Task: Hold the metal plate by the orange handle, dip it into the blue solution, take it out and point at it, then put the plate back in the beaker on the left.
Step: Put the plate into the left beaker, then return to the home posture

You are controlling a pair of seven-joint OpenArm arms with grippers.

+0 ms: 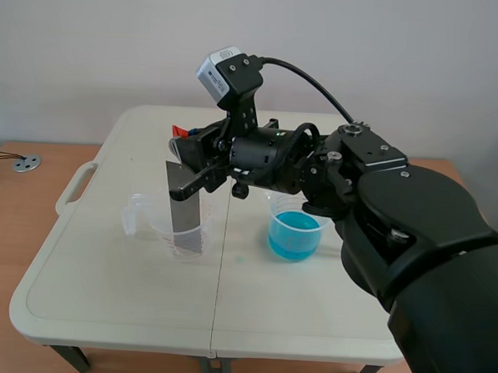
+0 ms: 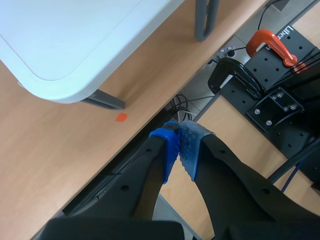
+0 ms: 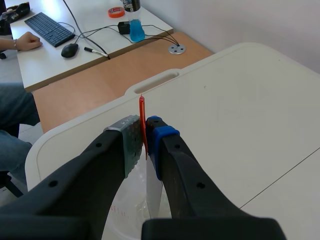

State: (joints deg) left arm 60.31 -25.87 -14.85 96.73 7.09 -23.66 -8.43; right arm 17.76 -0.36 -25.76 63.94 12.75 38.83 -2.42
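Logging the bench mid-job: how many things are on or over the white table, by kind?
Beakers: 2, a clear beaker and a beaker of blue solution
Plates: 1, the metal plate in the right claw
Total: 3

Side desk [image 3: 50,60] — keyboard [image 3: 44,28], mouse [image 3: 70,49] beside it, pen [image 3: 95,51], blue bottle [image 3: 135,31], 1 orange tape roll [image 3: 116,11].

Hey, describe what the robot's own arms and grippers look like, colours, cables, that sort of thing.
The right arm is bulky, glossy black, with visible screw heads; a grey-white camera sits on its wrist, fed by a black cable. The right gripper has thick black fingers, one pad grey, one blue. The left gripper has the same black fingers, one pad bright blue, one grey-blue and dotted.
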